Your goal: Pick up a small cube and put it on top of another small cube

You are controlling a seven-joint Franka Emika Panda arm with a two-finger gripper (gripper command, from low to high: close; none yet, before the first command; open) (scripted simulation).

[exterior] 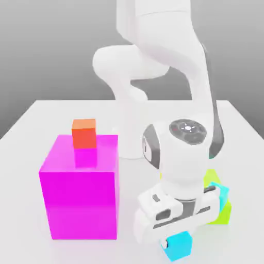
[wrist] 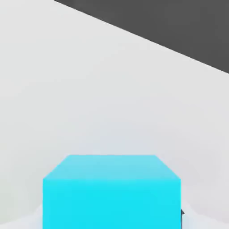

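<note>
Cube [exterior: 178, 247], small and cyan, snug within the pincer [wrist: 112, 220]

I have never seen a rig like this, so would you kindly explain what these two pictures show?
The white machine is a single robot arm on a pale table; its hand ends in a two-finger gripper. The exterior view comes from a camera off the arm, looking over the scene. The hand view comes from a camera on the hand, so the small blue cube looks large there. That cube sits between the fingers, which appear closed on it; whether it is off the table I cannot tell. Towards the exterior view's left, a small orange cube rests on a large magenta block. Towards its right, partly behind the hand, are a yellow-green block and a small cyan block.
</note>
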